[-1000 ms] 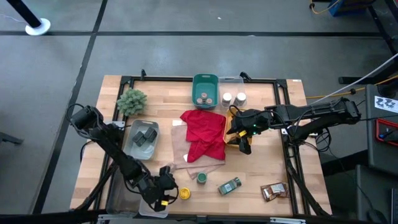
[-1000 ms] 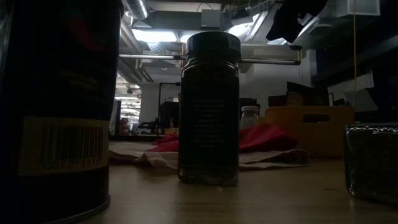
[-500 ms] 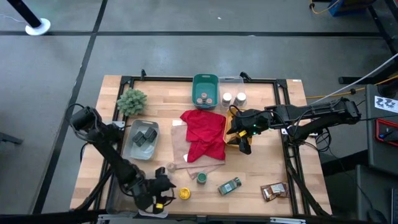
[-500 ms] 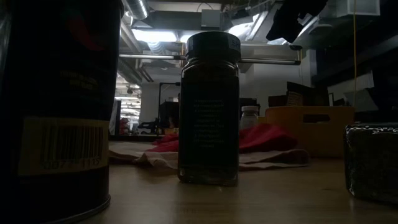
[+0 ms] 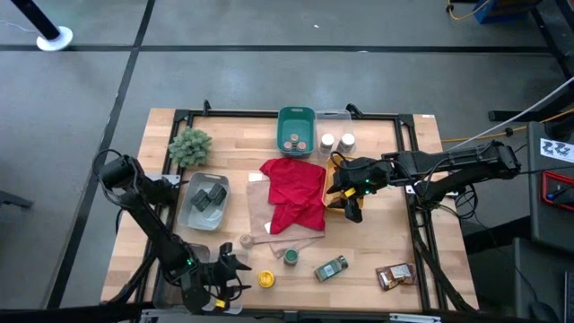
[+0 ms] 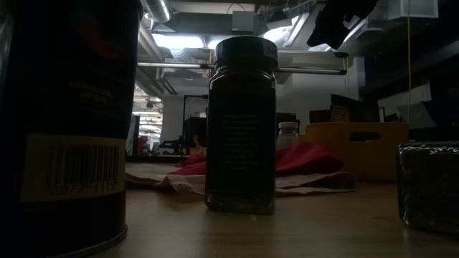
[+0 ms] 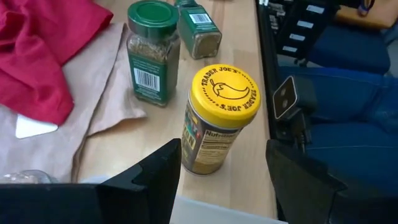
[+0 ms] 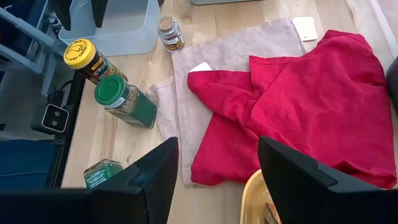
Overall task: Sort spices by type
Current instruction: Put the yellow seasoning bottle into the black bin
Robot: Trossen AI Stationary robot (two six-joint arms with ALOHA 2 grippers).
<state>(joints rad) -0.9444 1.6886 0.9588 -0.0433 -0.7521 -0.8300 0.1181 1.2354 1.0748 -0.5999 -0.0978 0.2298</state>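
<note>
A yellow-lidded spice jar [image 7: 217, 118] stands upright on the wood near the table's front edge [image 5: 266, 279]. My left gripper [image 7: 224, 186] is open just left of it, one finger to each side and short of it. A green-lidded jar [image 5: 291, 257] stands close by, another green jar [image 5: 331, 267] lies on its side, and a tan-lidded jar [image 5: 247, 240] stands just beside a beige cloth. Brown packets [image 5: 395, 275] lie at the front right. My right gripper [image 5: 350, 205] hangs open above a yellow basket [image 5: 334, 190], touching nothing.
A red cloth [image 5: 294, 193] covers the table's middle. A clear tray [image 5: 194, 208] at the left holds dark grey tins. At the back stand a teal bin [image 5: 296, 117] with jars, two white-lidded jars [image 5: 337, 141] and a bushy plant [image 5: 190, 145].
My left arm has swung toward the table's near left corner, and its wrist has turned so that the open gripper points toward the right, at the yellow-lidded jar. The jar has stayed where it was.
</note>
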